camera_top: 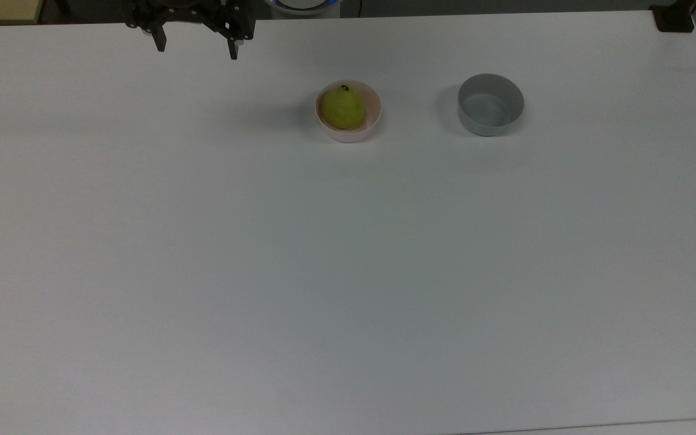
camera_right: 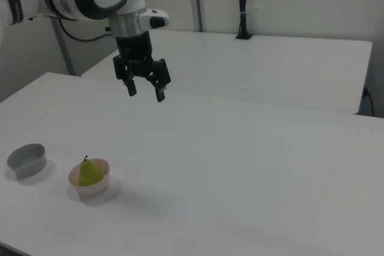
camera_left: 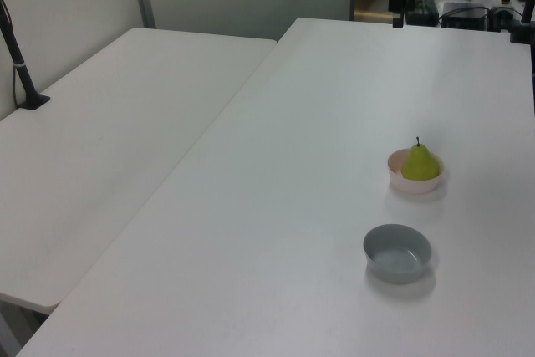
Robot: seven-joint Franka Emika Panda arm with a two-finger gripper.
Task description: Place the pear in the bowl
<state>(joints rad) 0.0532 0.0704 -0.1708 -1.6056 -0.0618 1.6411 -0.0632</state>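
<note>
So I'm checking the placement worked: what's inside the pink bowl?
The pear sits upright inside the pink bowl, stem up. It covers most of the bowl's floor, so whatever lies under it cannot be seen.
</note>
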